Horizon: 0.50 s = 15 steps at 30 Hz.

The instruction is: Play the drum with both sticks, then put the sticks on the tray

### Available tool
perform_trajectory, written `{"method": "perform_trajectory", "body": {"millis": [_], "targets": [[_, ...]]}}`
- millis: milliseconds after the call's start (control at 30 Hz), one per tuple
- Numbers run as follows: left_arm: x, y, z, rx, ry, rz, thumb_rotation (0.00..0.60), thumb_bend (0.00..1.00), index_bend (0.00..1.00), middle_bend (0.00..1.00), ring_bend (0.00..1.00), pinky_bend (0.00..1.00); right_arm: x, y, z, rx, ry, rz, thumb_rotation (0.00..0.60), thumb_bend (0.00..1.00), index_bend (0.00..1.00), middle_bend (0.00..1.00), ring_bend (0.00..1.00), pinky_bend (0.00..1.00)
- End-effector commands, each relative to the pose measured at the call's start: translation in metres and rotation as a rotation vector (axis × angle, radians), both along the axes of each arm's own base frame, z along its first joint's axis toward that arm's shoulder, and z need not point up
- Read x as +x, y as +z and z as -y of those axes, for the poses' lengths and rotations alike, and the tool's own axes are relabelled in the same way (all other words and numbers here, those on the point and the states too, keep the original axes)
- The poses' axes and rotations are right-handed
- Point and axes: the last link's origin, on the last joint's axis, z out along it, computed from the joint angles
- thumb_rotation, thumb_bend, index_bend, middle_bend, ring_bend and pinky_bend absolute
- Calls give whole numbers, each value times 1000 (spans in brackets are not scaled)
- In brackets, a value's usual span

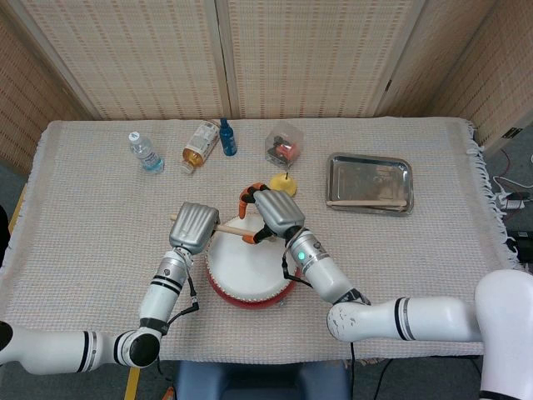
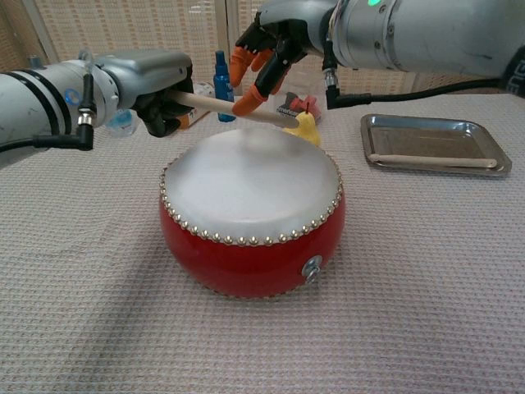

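- Your left hand [image 2: 156, 90] grips one stick [image 2: 221, 105], holding it level just above the drum [image 2: 250, 209], with the tip pointing toward 3 o'clock.
- Your right hand [image 2: 271, 45] holds nothing. Its fingers [image 2: 244, 100] are spread and curled down over the stick's far end, and one orange fingertip looks to be touching it, though contact is hard to confirm.
- The drum sits at the centre of the desk [image 1: 100, 208], directly in front of you.
- The second stick [image 2: 431, 160] already lies in the tray [image 2: 385, 127], at about 2 o'clock from the drum and well apart from it.
- A small yellow pear-shaped toy [image 2: 305, 127] stands just behind the drum at 12 o'clock, just beyond your right hand.
- This looks like a handover, so the right hand can carry the stick to the tray.
- Risk: if your left hand lets go before the right hand closes properly, the stick may drop onto the drumhead and roll off.
- Risk: a low sweep toward the tray could knock the toy or the clear box [image 1: 283, 143] behind it.
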Motion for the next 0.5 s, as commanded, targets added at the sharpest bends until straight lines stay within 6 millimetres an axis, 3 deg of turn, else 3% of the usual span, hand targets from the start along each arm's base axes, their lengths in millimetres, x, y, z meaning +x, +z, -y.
{"method": "perform_trajectory", "body": {"millis": [33, 333, 500], "targets": [[2, -1, -1, 3, 3, 2, 600, 823, 1000, 1000, 1000, 1000, 2, -4, 0, 4, 3, -12, 600, 142, 523, 259, 146, 334], [4, -3, -1, 3, 0, -6, 600, 822, 1000, 1000, 1000, 1000, 8, -14, 0, 14, 5, -39, 600, 144, 540, 259, 146, 334], [6, -4, -1, 5, -7, -9, 600, 823, 1000, 1000, 1000, 1000, 10, -18, 0, 15, 7, -50, 600, 193, 545, 259, 146, 334]]}}
